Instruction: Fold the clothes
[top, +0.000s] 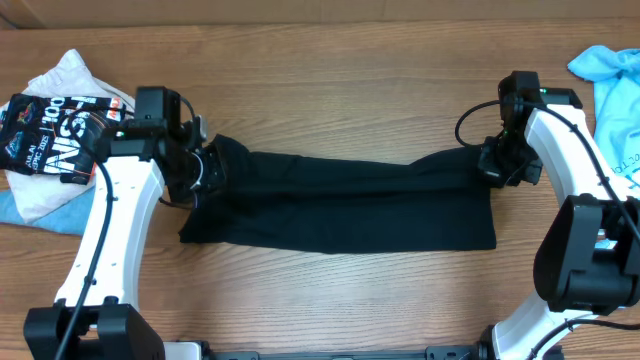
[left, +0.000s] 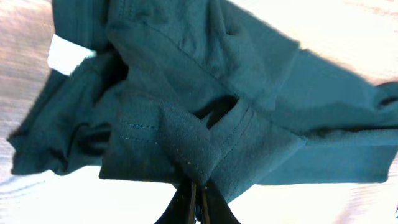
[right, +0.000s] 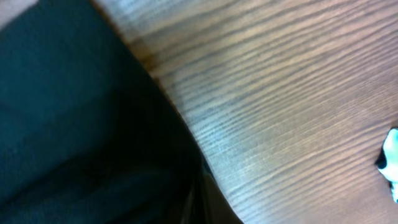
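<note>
The plain black shirt (top: 340, 200) lies across the middle of the wooden table as a long folded band. My left gripper (top: 205, 170) is at its left end and is shut on a fold of the black fabric (left: 193, 155); the small white neck label (left: 65, 55) shows in the left wrist view. My right gripper (top: 492, 163) is at the shirt's upper right corner. In the right wrist view the black fabric (right: 74, 124) fills the left side and covers the fingers (right: 198, 199), which look closed on the cloth edge.
A black garment with white and red lettering (top: 55, 125) lies on white and blue cloth (top: 45, 200) at the far left. A light blue shirt (top: 615, 85) lies at the far right. Bare wood (top: 340, 90) is behind the black shirt.
</note>
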